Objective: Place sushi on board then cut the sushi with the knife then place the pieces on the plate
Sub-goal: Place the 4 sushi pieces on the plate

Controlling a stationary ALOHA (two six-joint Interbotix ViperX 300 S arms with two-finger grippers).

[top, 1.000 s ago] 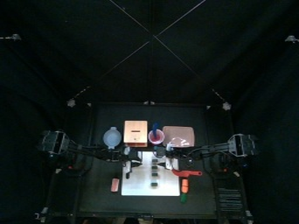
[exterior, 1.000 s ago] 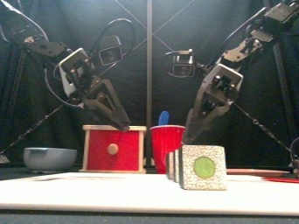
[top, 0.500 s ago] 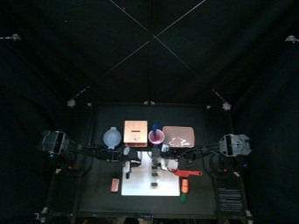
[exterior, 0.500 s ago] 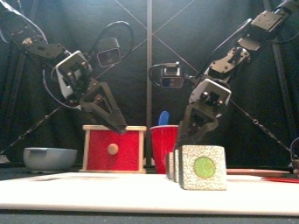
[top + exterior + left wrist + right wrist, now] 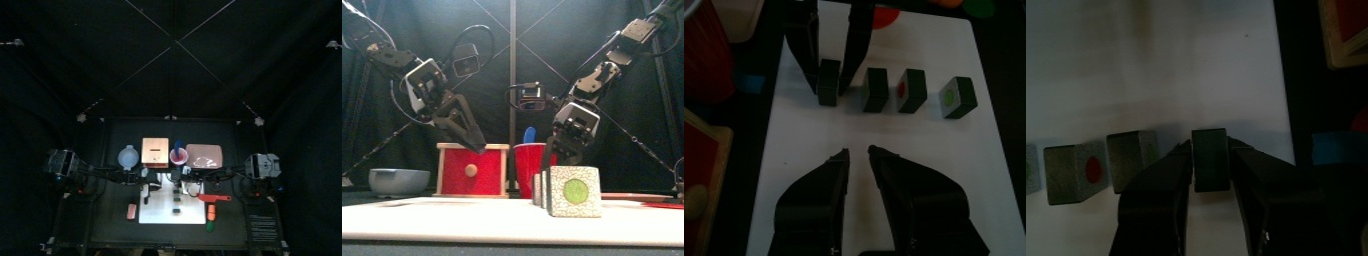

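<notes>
Now my right gripper (image 5: 1211, 147) straddles the end sushi piece (image 5: 1209, 165) on the white cutting board (image 5: 965, 140), jaws closing on it, a finger against each side. It looks a light, stiff, likely slick block, so I'd pinch its flat patterned faces squarely. That arm slopes down steeply, wrist down; my left gripper (image 5: 858, 151) hovers above the board, jaws narrowly apart, empty.

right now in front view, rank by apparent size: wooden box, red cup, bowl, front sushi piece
wooden box, largest
front sushi piece and red cup: alike, sushi nearer the camera
bowl, smallest
</notes>
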